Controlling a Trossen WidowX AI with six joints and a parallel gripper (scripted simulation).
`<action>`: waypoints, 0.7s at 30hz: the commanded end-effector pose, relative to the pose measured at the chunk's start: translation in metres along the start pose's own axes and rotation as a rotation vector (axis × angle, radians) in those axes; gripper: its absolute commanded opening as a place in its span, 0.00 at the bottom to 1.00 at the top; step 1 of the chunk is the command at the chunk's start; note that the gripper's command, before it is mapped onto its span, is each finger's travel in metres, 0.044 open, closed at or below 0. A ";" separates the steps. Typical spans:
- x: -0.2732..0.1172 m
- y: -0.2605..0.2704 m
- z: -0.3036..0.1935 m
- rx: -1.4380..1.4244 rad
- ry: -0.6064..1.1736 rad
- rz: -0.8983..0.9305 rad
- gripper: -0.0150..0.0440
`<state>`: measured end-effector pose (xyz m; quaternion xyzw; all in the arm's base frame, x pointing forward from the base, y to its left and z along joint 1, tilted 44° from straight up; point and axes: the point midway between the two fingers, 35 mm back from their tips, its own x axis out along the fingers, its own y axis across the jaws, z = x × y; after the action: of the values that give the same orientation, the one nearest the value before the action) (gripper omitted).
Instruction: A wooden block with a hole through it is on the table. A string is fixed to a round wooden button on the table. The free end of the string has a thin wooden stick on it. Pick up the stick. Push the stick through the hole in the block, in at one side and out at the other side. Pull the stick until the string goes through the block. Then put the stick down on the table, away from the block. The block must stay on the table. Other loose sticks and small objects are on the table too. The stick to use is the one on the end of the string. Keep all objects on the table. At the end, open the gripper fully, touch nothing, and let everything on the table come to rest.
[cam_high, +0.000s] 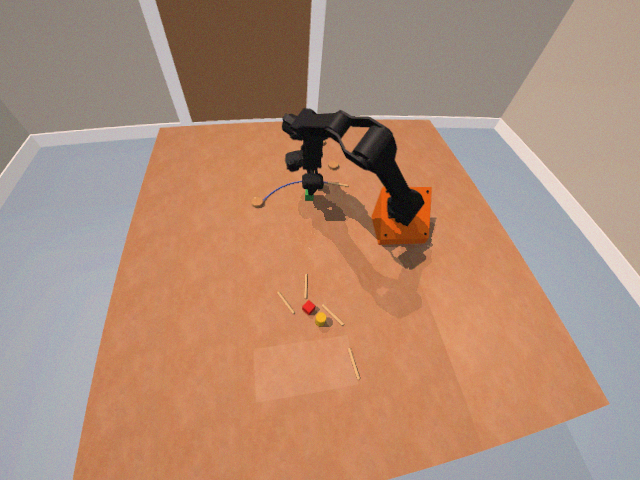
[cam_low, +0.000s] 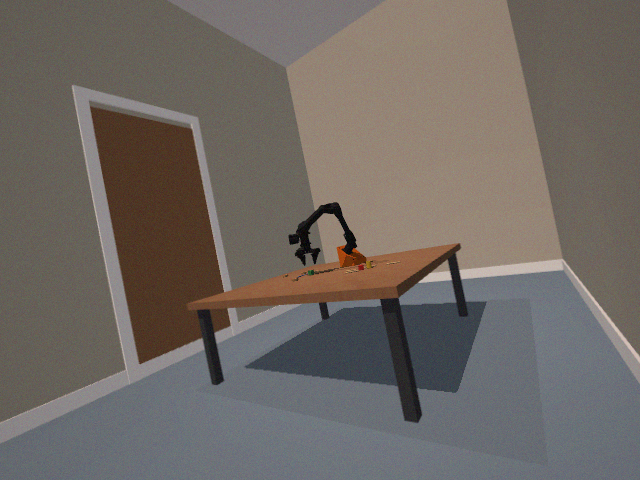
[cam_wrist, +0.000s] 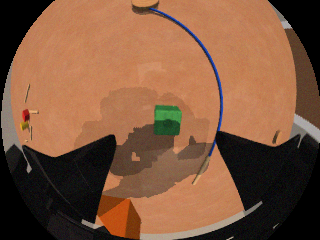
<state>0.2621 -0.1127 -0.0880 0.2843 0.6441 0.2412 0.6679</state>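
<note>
Above the green block (cam_high: 309, 195) (cam_low: 310, 272) (cam_wrist: 168, 120), the black gripper (cam_high: 311, 189) (cam_low: 310, 262) (cam_wrist: 167, 139), fingers spread wide, nothing between them.

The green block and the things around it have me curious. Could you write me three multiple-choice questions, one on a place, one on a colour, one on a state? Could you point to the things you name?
1. What lies nearest the yellow cylinder (cam_high: 320, 319) (cam_low: 369, 264) (cam_wrist: 24, 126)?
A) orange base
B) red cube (cam_high: 308, 307) (cam_low: 361, 267) (cam_wrist: 26, 115)
C) green block

2. What colour is the string (cam_high: 279, 187) (cam_wrist: 216, 75)?
A) white
B) red
C) blue

3. How are the jaws?
A) open, holding nothing
B) shut on a stick
C) shut, empty

Answers:
1: B, close by it in the top view.
2: C, its blue curve fills the wrist view's upper right.
3: A, the wrist view shows them spread, gripping nothing.
</note>
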 end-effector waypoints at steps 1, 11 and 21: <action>-0.006 -0.002 0.000 0.858 0.002 -0.005 1.00; -0.010 -0.003 0.000 1.406 0.001 -0.006 1.00; -0.011 -0.004 0.000 1.642 0.000 -0.006 1.00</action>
<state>0.2605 -0.1181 -0.0848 0.6040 0.6710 -0.1473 0.4041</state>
